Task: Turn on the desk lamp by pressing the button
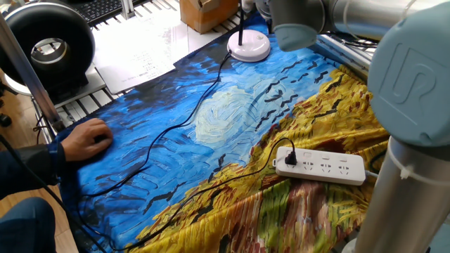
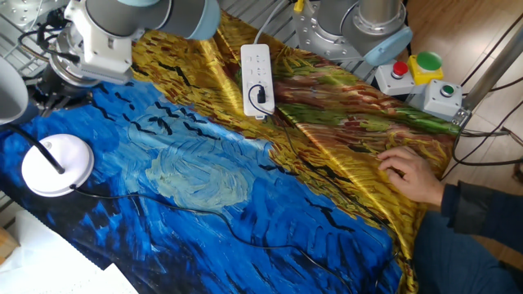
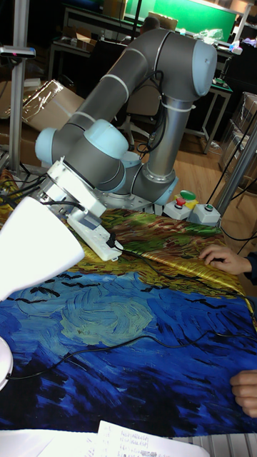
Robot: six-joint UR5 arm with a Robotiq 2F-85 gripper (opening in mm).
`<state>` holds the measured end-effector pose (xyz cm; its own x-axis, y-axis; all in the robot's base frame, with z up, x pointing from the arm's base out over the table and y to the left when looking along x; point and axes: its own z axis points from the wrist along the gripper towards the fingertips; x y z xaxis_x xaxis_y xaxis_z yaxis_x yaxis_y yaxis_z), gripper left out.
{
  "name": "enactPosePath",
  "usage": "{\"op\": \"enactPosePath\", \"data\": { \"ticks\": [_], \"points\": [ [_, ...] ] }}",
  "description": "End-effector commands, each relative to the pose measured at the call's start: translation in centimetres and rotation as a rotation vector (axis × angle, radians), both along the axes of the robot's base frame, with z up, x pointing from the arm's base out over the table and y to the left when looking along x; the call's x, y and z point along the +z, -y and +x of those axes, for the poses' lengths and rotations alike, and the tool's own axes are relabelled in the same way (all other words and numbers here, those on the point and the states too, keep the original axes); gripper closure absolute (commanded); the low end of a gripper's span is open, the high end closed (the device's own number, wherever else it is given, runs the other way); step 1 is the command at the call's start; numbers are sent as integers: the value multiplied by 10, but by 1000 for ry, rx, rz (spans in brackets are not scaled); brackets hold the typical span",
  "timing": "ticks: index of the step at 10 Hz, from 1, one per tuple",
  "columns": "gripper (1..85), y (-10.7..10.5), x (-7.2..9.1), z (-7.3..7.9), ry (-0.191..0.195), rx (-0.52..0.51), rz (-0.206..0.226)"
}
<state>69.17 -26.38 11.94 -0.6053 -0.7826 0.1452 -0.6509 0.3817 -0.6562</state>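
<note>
Fingers (image 2: 51, 88) on your grey robot arm are dark and blurry, so you cannot tell if they are open or holding anything. They hang just beside the small desk lamp with the round white base (image 2: 56, 164), which sits at the far corner of the blue and yellow painted cloth (image 2: 212, 180). That keeps them near the button.

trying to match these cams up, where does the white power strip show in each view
One fixed view: power strip at lower right, on the yellow part of the cloth.
The other fixed view: power strip at top centre, running away from the camera.
Tall fixed view: power strip left of centre, partly hidden by the arm's wrist.
Shared landmark: the pale swirl on the cloth.
</note>
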Motion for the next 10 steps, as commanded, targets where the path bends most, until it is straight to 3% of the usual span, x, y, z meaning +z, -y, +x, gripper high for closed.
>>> {"op": "enactPosePath", "data": {
  "ticks": [1, 4, 6, 7, 10],
  "points": [
    [843, 3, 0, 4, 6, 9, -9],
    [843, 1, 0, 6, 7, 24, -10],
    [843, 6, -6, -10, -12, -66, 20],
    [843, 16, -1, -14, -6, -101, -12],
    [843, 27, -3, -35, -42, -198, -24]
  ]
}}
